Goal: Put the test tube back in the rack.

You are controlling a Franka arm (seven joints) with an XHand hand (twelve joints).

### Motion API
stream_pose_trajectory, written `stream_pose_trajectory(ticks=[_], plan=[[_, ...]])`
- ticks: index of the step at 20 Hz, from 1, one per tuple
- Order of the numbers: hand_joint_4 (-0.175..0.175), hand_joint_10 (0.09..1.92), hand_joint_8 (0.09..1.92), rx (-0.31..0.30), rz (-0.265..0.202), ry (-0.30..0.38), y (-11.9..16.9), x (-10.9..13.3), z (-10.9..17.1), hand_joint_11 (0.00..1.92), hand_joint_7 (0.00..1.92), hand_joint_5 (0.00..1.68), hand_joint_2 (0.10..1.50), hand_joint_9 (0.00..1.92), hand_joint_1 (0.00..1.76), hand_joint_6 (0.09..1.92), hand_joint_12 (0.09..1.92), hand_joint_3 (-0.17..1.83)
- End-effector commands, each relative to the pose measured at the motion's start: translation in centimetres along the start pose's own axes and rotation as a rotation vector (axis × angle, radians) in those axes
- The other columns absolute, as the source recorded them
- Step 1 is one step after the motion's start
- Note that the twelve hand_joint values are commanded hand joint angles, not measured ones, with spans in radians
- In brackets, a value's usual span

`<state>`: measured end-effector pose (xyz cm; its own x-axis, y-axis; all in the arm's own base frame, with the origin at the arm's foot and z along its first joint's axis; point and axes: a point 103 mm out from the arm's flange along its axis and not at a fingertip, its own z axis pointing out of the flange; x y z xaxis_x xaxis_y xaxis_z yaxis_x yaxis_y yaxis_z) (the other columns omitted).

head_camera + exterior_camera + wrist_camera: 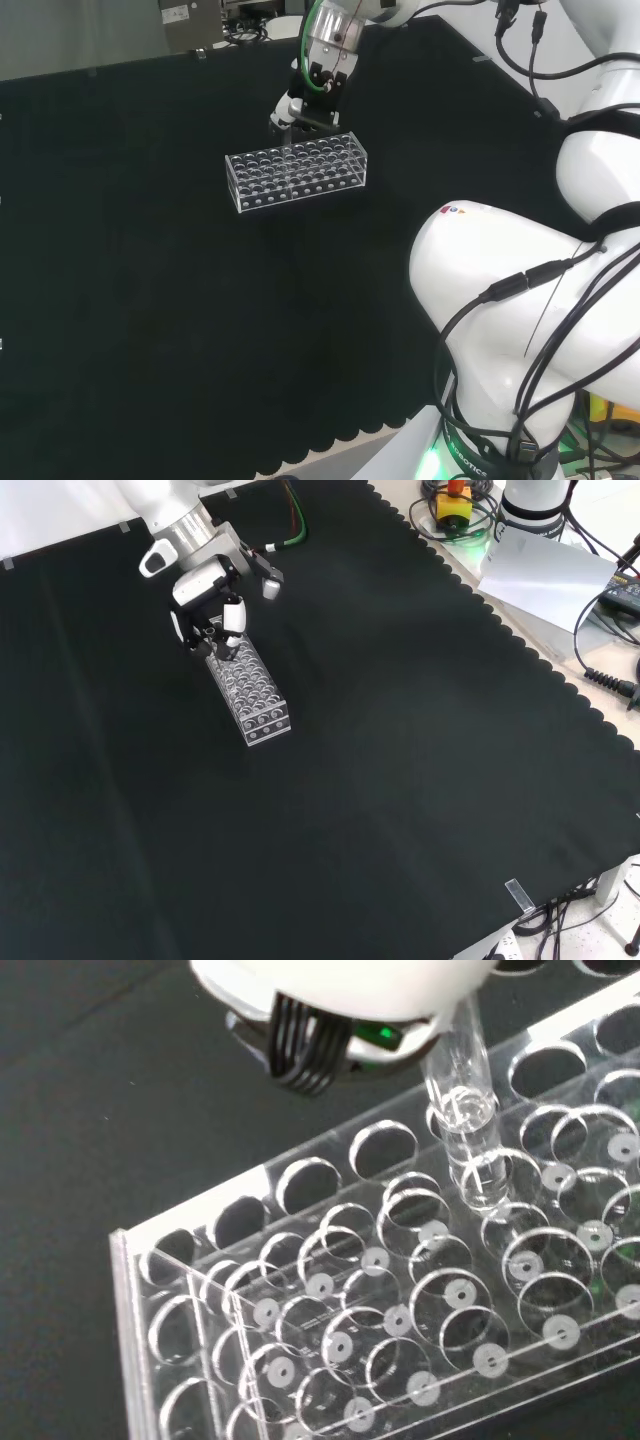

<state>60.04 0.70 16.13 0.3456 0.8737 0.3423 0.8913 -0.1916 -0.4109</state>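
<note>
A clear plastic test tube rack (297, 170) with many round holes lies on the black cloth, also seen in the front view (251, 692). The hand (299, 108) hangs just over the rack's far long edge in the head view, at the rack's upper end in the front view (213, 608). Its fingers are curled on a clear test tube (464, 1110). In the wrist view the tube stands nearly upright, and its rounded lower end sits down in a hole of the rack (330, 1310) near one long edge. The tube's upper part is hidden behind the hand.
The arm's white links (530, 300) stand at the head view's right. Beyond the cloth's scalloped edge in the front view lie a yellow box with a red button (454, 502), a white sheet (545, 572) and cables (610, 680).
</note>
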Motion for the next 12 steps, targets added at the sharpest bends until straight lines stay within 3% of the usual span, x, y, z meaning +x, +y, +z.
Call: stream_pose_trajectory(ticks=[1, 9, 11, 12], plan=[[-0.175, 0.46, 0.41, 0.008, -0.005, -0.006, 0.22, -0.33, 0.94, 1.15, 1.72, 1.3, 0.68, 1.59, 1.22, 0.58, 0.99, 0.59], [-0.175, 0.46, 0.41, 0.023, -0.01, 0.002, 0.35, -0.14, 1.44, 1.15, 1.72, 1.3, 0.68, 1.59, 1.22, 0.58, 0.99, 0.59], [-0.175, 0.46, 0.41, 0.063, -0.018, 0.057, 0.42, -0.28, 1.48, 1.14, 1.71, 1.3, 0.69, 1.58, 1.22, 0.59, 1.01, 0.59], [-0.175, 0.49, 0.48, 0.1, -0.025, 0.087, 0.46, -0.39, 1.47, 1.07, 1.57, 1.28, 0.7, 1.53, 1.25, 0.61, 1.08, 0.57]])
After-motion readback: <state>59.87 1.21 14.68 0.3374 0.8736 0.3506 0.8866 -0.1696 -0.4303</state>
